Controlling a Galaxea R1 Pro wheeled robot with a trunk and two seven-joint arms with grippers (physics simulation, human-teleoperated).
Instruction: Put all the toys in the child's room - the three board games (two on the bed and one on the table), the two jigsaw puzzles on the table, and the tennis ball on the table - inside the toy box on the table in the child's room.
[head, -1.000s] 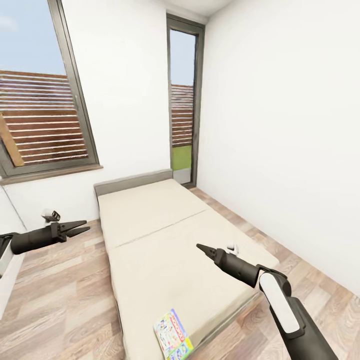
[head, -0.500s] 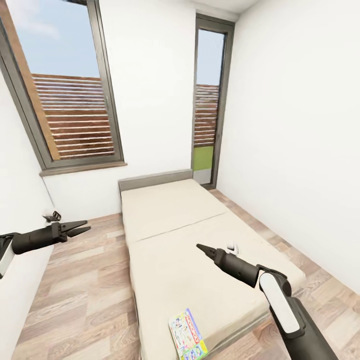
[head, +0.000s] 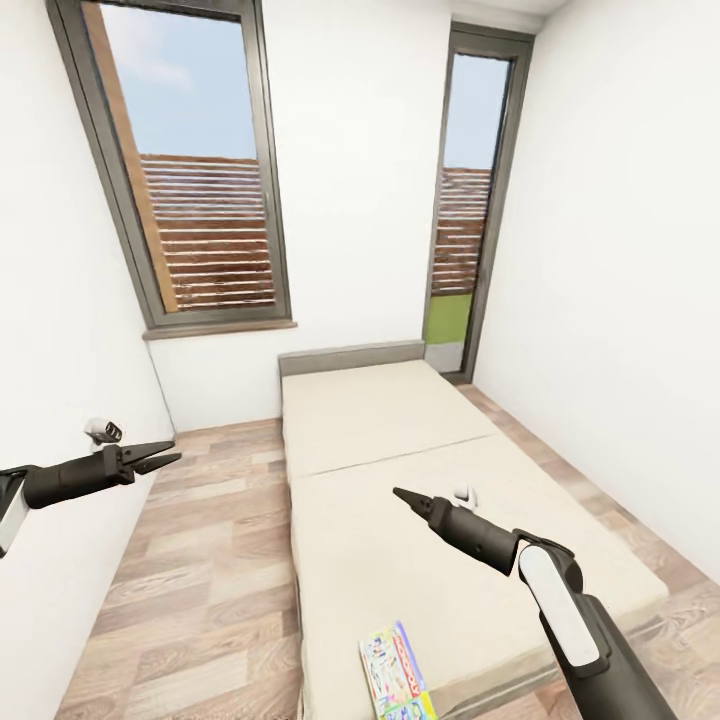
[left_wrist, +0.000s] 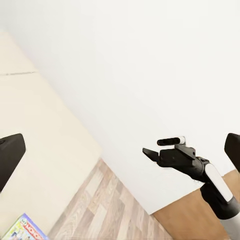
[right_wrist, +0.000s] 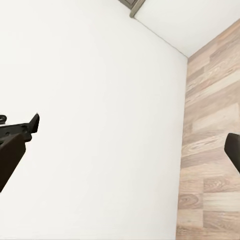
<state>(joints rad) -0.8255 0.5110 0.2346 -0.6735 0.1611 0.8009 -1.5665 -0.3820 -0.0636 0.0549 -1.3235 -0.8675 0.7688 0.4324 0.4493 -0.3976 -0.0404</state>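
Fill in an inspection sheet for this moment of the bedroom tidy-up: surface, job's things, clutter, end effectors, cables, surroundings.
Surface: bed with a plain beige mattress and low grey headboard.
Job's things: one board game with a pale multicoloured cover lies flat at the near corner of the bed; its corner also appears in the left wrist view.
Clutter: nothing seen.
End effectors: left end effector wide open, holding nothing, above the floor beside the bed; right end effector wide open, empty, above the mattress.
Cables: nothing seen.
Surroundings: white walls, wood-plank floor, wide dark-framed window, tall narrow window behind the headboard.
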